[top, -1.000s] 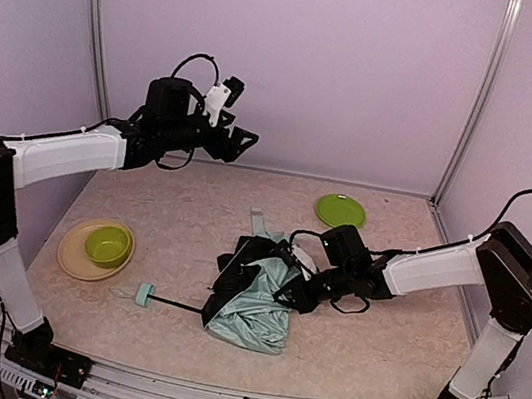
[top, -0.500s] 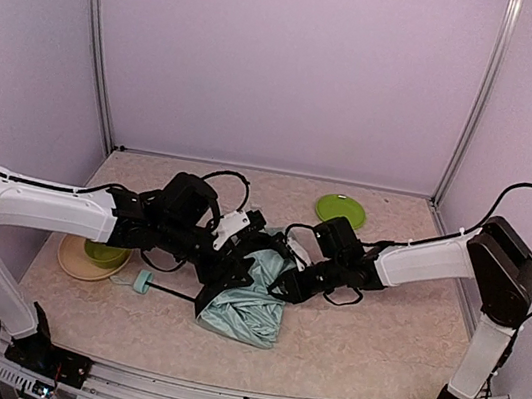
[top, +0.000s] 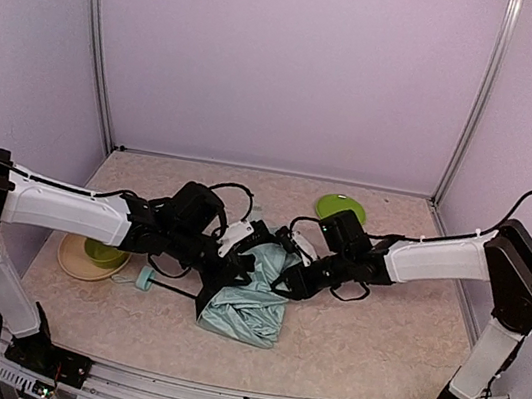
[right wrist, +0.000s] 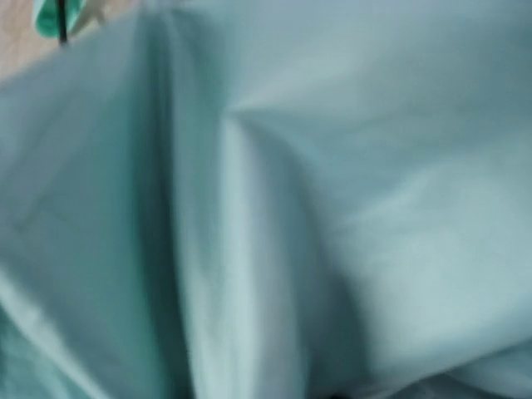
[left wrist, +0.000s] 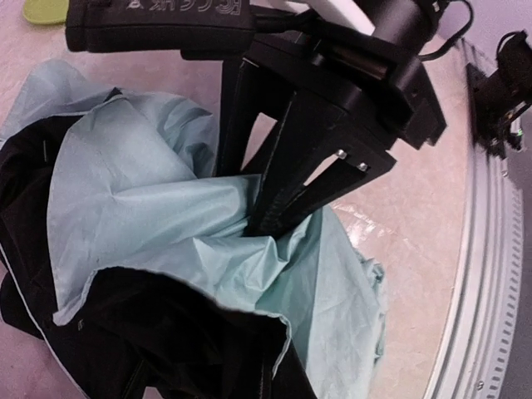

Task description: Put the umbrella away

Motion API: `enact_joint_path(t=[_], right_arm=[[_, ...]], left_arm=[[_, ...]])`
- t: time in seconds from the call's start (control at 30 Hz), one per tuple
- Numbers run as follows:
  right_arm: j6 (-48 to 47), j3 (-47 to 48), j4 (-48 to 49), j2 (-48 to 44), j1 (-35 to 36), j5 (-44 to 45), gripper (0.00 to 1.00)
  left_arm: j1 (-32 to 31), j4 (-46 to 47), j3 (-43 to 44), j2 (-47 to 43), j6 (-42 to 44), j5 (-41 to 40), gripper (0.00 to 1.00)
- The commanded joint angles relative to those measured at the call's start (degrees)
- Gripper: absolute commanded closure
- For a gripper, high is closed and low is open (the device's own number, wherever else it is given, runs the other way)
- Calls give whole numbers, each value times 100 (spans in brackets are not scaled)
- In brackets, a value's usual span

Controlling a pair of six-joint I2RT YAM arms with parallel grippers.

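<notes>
The umbrella (top: 251,309) lies crumpled mid-table, pale mint fabric with black lining. Its thin shaft runs left to the small mint handle (top: 145,280). My left gripper (top: 231,277) sits low on the left edge of the fabric, shut on a bunched fold of it. Its own fingers are hidden under the black lining (left wrist: 166,332). My right gripper (top: 285,281) is pressed into the fabric from the right. In the left wrist view its two fingers (left wrist: 287,179) stand a little apart, tips sunk in the mint cloth (left wrist: 166,199). The right wrist view shows mostly blurred mint fabric (right wrist: 316,199).
A green bowl (top: 104,252) sits on a tan plate (top: 69,256) at the left, close behind my left forearm. A green plate (top: 340,208) lies at the back right. The metal front rail (left wrist: 486,249) runs close to the umbrella.
My left arm came down from high at the back to the umbrella's left side and closed on the fabric. My right gripper's jaws parted slightly.
</notes>
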Motion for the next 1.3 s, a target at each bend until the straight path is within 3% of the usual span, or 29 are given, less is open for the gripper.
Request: enact_joint_path(t=[0.0, 0.1, 0.27, 0.47, 0.63, 0.8, 0.93, 1.07, 1.27], right_arm=[[-287, 269, -644, -726, -161, 554, 60], [-379, 141, -836, -1431, -182, 886, 47], [-62, -628, -695, -2744, -165, 914, 40], [709, -2085, 982, -4058, 162, 342, 35], [1309, -2543, 2064, -3561, 492, 125, 27], [648, -1815, 1730, -3023, 722, 6, 26], [285, -1467, 1417, -3251, 333, -335, 24], [521, -1486, 1696, -3241, -310, -994, 24], [541, -1069, 1931, -2237, -358, -761, 29]], left_arm=[[215, 1669, -678, -893, -862, 1156, 100], [230, 2743, -1151, -1366, -1483, 1369, 100], [146, 3396, -1443, -1729, -1954, 1571, 100], [50, 4051, -1735, -2018, -2053, 1444, 100], [-100, 4096, -1637, -1989, -1942, 1418, 100], [-440, 3544, -1219, -2107, -1420, 1337, 100], [-713, 3054, -1013, -2410, -899, 1302, 100], [-835, 2752, -954, -2616, -542, 1254, 100], [-873, 2600, -726, -2525, -470, 1442, 100]])
